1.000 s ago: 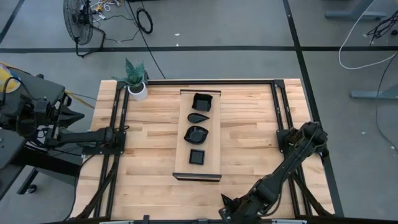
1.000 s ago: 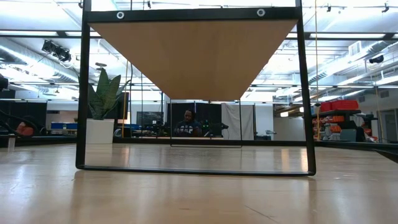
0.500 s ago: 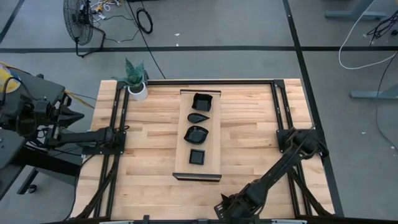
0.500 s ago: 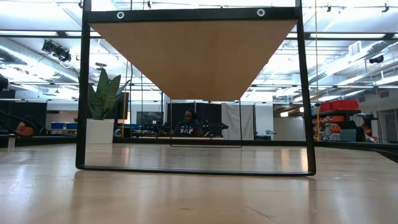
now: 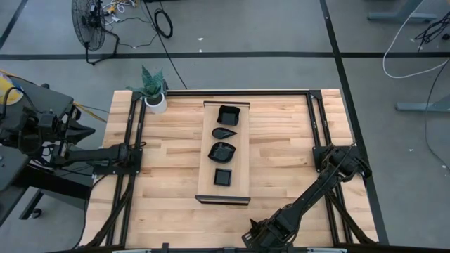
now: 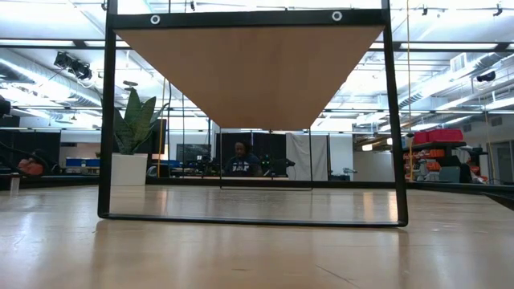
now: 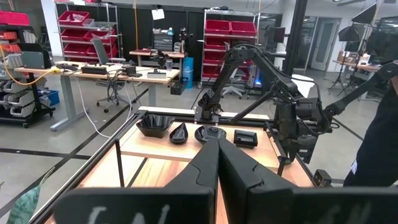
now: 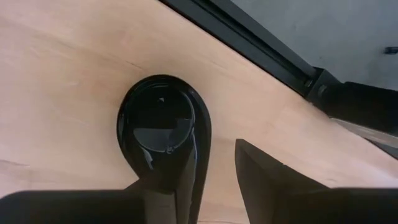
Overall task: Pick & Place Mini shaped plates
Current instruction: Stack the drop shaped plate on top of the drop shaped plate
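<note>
- Four mini shaped plates are sitting in a row on the long wooden board (image 5: 242, 151) at the table's centre: a square wavy bowl (image 5: 228, 114) at the 12 o'clock end, then a teardrop plate (image 5: 225, 133), a leaf plate (image 5: 222, 151), and a small square plate (image 5: 223, 177) at the 6 o'clock end.
- The right gripper (image 5: 259, 237) is reaching down at the table's 6 o'clock edge. Its jaws are standing apart over a fifth teardrop plate (image 8: 163, 127), one finger (image 8: 189, 177) lying across its rim; no grip is showing yet.
- The left gripper (image 7: 219, 163) is waiting at 9 o'clock, fingers pressed together, holding nothing.
- Judging by this, most of the placing is looking done; the fifth plate is not yet lifted or carried to the board.
</note>
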{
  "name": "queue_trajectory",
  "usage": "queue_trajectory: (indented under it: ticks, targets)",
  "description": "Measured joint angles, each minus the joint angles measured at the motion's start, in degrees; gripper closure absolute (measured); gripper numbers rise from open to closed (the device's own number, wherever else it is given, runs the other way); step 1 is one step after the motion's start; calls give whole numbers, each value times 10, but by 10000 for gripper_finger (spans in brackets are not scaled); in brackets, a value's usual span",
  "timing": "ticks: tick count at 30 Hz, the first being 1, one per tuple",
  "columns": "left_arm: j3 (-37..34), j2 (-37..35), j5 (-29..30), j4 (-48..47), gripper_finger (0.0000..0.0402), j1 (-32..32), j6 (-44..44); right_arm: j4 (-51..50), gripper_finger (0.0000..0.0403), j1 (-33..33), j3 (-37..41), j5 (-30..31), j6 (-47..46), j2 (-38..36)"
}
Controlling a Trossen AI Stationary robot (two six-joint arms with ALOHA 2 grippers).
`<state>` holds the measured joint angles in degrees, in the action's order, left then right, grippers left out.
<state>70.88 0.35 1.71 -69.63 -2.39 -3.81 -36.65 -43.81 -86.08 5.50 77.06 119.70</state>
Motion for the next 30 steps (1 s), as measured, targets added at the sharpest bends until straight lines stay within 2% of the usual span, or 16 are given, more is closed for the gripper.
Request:
queue_trajectory:
  ticks: [30]
  targets:
    - [0, 0, 0, 0, 387, 0, 0, 28, 291, 6, 41, 1, 0, -1]
